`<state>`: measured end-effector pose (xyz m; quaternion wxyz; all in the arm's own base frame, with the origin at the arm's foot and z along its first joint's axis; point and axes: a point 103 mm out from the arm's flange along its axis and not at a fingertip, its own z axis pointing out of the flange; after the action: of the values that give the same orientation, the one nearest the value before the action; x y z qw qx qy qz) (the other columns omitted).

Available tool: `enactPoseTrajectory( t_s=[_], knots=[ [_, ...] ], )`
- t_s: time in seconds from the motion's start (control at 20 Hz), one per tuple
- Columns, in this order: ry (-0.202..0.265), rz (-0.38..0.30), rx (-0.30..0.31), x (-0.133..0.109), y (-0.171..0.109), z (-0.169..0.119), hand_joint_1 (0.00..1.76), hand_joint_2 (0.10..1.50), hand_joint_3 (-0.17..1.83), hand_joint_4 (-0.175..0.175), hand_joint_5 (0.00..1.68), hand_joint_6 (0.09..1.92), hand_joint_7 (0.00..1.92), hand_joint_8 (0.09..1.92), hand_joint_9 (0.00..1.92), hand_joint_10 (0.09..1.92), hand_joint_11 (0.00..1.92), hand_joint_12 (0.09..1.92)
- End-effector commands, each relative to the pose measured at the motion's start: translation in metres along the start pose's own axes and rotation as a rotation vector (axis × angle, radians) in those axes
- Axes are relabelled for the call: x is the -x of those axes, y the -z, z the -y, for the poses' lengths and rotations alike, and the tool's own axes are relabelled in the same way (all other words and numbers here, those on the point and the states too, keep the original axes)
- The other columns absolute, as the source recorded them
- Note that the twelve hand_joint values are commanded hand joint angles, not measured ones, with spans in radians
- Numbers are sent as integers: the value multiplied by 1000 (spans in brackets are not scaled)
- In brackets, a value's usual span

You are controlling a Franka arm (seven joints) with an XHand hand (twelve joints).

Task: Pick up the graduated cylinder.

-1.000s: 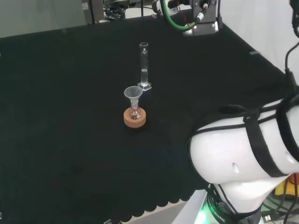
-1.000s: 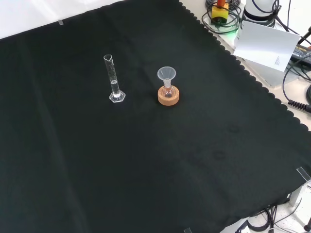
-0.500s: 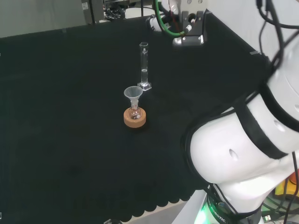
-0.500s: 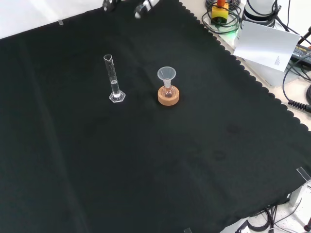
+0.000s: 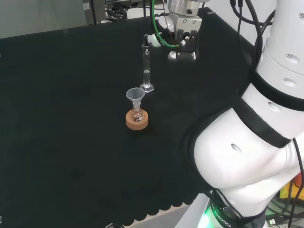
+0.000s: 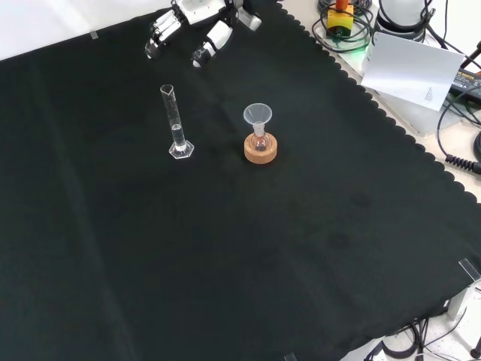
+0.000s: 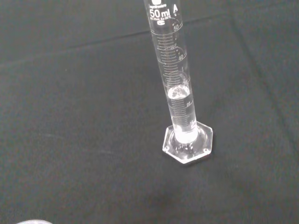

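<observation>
The graduated cylinder point(image 5: 147, 66) point(image 6: 175, 124) is clear glass on a hexagonal foot and stands upright on the black cloth. Clear liquid fills roughly its lower third, as the wrist view shows on the cylinder point(image 7: 177, 88). In the front view the hand point(image 6: 197, 10) hovers at the top edge, beyond the cylinder and apart from it. Its fingers point(image 6: 159, 31) and thumb point(image 6: 210, 37) are spread and nearly straight, holding nothing. The hand is open.
A small flask with a clear funnel point(image 5: 136, 96) point(image 6: 258, 115) sits in a cork ring point(image 5: 137, 120) point(image 6: 261, 150) near the cylinder. The arm's white links point(image 5: 247, 156) stand at the head view's right. A white sheet point(image 6: 412, 69) and cables lie past the cloth's scalloped edge.
The arm has swung over the bench. The hand has entered the front view from the top and come down toward the cylinder. The cylinder and flask have not moved.
</observation>
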<state>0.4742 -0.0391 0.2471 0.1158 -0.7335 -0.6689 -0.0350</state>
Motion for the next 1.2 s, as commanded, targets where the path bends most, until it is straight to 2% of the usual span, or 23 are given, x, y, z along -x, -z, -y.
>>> enactPoseTrajectory(
  t_s=[0.05, 0.55, 0.75, 1.2],
  knots=[
    [35, -89, 91, 1, -9, -39, 525, 1214, -175, -36, 247, 87, 52, 597, 287, 635, 140, 1372],
    [24, -120, 101, 17, -18, -44, 595, 1174, -175, -40, 254, 87, 97, 622, 293, 663, 134, 1378],
    [64, -219, 117, 23, -22, -43, 650, 1144, -175, -42, 265, 87, 114, 632, 308, 671, 146, 1380],
    [148, -316, 103, 34, -50, -41, 739, 1079, -175, -49, 323, 87, 174, 650, 393, 663, 214, 1363]
  ],
)
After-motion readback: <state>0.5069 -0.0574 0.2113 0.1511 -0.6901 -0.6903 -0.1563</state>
